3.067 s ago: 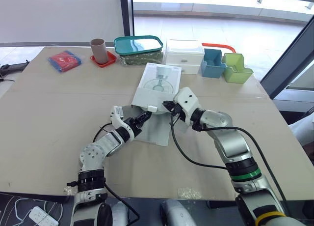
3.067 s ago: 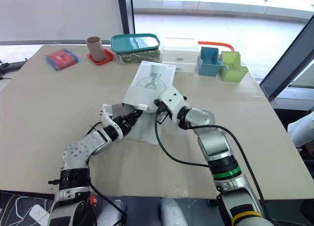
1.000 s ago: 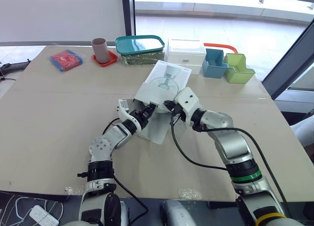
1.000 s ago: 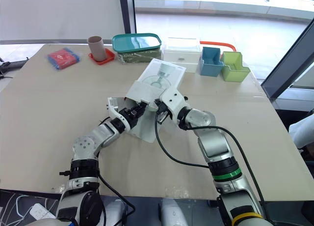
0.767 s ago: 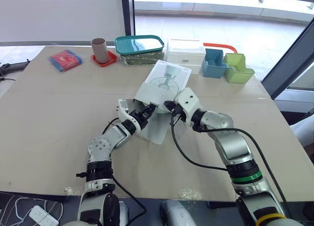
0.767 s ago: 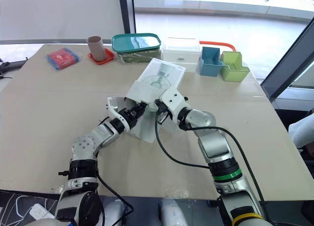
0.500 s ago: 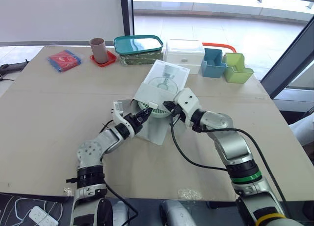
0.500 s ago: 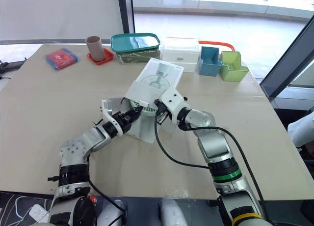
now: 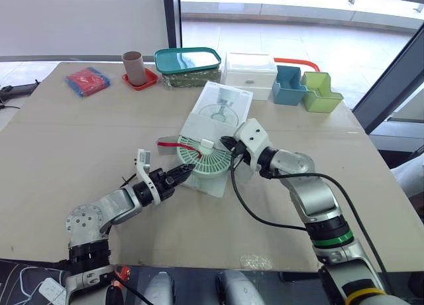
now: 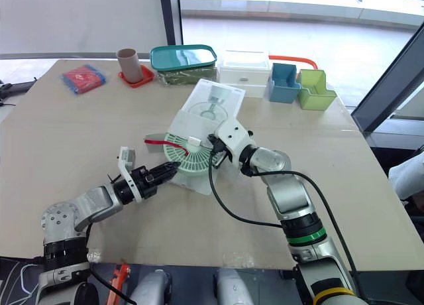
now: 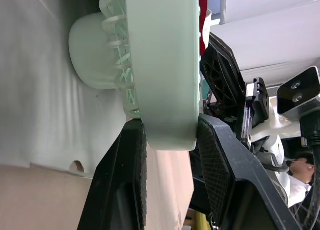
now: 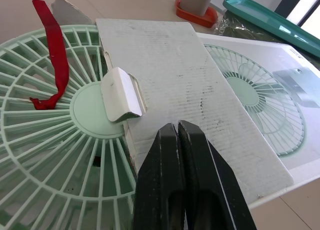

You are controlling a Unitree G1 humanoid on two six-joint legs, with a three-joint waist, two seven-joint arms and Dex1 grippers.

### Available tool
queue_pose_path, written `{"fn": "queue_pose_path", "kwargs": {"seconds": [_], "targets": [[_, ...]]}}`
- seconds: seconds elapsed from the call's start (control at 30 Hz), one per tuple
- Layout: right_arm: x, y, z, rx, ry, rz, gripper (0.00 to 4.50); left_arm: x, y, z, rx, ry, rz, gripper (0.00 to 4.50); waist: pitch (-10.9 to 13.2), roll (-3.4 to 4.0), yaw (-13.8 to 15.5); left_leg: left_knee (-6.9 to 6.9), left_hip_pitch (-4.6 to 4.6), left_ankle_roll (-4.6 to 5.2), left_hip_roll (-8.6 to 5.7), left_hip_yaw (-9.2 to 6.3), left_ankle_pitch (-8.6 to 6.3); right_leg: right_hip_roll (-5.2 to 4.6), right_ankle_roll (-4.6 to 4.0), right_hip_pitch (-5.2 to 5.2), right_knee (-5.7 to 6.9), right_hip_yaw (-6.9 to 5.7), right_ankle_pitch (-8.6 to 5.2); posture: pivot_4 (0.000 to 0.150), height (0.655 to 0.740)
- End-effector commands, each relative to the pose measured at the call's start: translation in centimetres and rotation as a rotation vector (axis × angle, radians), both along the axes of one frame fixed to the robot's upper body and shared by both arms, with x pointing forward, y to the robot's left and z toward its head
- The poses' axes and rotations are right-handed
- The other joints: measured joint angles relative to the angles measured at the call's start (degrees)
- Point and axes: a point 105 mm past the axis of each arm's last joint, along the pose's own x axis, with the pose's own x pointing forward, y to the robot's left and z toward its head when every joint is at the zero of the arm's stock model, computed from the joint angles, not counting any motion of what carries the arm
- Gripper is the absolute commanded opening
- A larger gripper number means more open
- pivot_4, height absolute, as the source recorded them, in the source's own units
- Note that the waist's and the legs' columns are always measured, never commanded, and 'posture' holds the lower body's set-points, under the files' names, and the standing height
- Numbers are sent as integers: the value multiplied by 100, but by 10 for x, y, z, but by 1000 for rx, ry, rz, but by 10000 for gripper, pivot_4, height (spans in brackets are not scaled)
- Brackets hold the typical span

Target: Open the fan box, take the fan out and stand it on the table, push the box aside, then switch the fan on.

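The round mint-green plastic fan [image 9: 205, 162], with a ribbed grille and a red ribbon [image 9: 169, 144], lies half out of the flat white cardboard box [image 9: 222, 109] at mid-table. The left gripper [image 9: 187, 169] pinches its near rim. The right gripper [image 9: 227, 146], fingers pressed together, rests on the corrugated flap [image 12: 165, 70] that overlaps the grille.
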Motion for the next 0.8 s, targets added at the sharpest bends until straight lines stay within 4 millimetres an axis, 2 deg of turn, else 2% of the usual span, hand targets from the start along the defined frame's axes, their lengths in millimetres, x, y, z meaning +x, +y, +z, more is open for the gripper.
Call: {"fn": "queue_pose_path", "kwargs": {"seconds": [0.03, 0.3, 0.47, 0.5, 0.6, 0.8], "targets": [[-2, 0, -8, -19, 26, 9, 478, -26, 0, 2, 13, -14, -77, 10164, 0, 0, -17, -1, 0, 0, 1, 0, 0, 1, -1, -1, 0, 1, 0, 1500, 7400], [-3, 2, -10, -22, 30, 16, 478, -38, 7, 2, 18, 8, -91, 10164, -1, -1, 3, -2, 4, -8, 5, -3, -4, 3, -7, 1, 0, -3, -4, 1500, 7400], [-4, 3, -11, -20, 34, 22, 478, -29, 13, 2, 39, -5, -44, 10164, -1, -1, 6, -3, 4, -8, 6, -3, -5, 3, -9, 0, 0, -4, -6, 1500, 7400], [-5, 4, -11, -20, 35, 23, 478, -26, 14, 3, 55, -20, -23, 15163, -1, -1, 6, -3, 4, -8, 5, -3, -5, 3, -9, 1, 0, -4, -6, 1500, 7400], [-5, 5, -12, -19, 36, 25, 478, -24, 13, 11, 40, -57, -45, 24401, -1, -1, 5, -3, 4, -9, 4, -3, -4, 3, -10, 1, 0, -4, -5, 1500, 7400], [-5, 4, -12, -19, 37, 24, 478, -29, 28, 19, 35, -84, -102, 25389, 0, 0, -6, -11, 3, -10, 7, -1, -4, 7, -16, -6, 1, -4, -10, 1500, 7400]]}}
